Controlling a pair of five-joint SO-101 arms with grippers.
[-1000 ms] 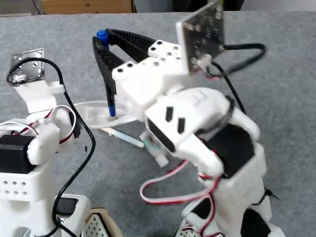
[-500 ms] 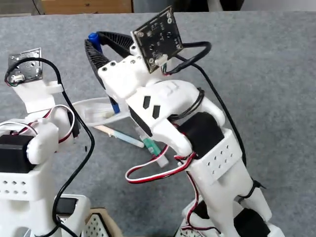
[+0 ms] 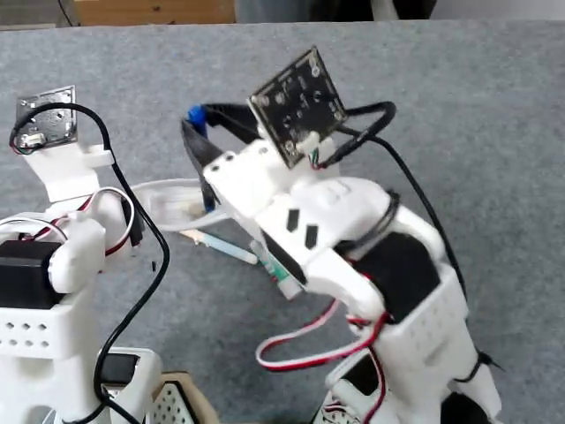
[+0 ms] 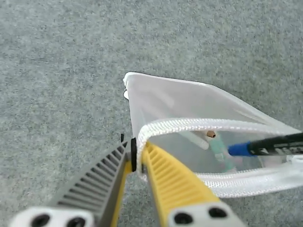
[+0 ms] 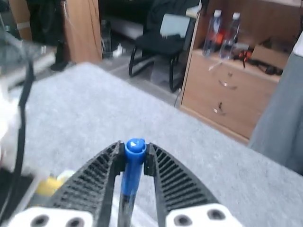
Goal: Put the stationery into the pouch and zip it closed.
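Left gripper: the left gripper (image 4: 136,147) sits at the left end of the pouch mouth. Its grey and yellow fingers are pinched narrow, with only the fabric of the rim between them.
Left gripper contact: it clamps the white zip edge (image 4: 203,125) at the corner where the edge folds back.
Pouch position: the pouch (image 4: 180,99) lies on the grey table (image 3: 494,132), in front of the left arm and to the left of the right arm.
Pouch state: the mouth is open, and the two zip edges stand apart.
Pouch contents: the blue tip of the blue marker (image 4: 272,144) sits in the mouth, between the two zip edges. Its black barrel leads out of the pouch.
Items inside the pouch: in the high view a pale pen (image 3: 221,246) and a green marker (image 3: 275,268) lie inside the clear pouch, at the foot of the right arm. The left wrist view shows them through the pouch wall.
Right gripper: the right gripper (image 5: 135,147) is above the pouch. Its black ribbed fingers are closed narrow around the upper end of the blue marker.
Marker attitude: roughly upright, with the blue cap end at the fingertips and the tip pointing down into the pouch.
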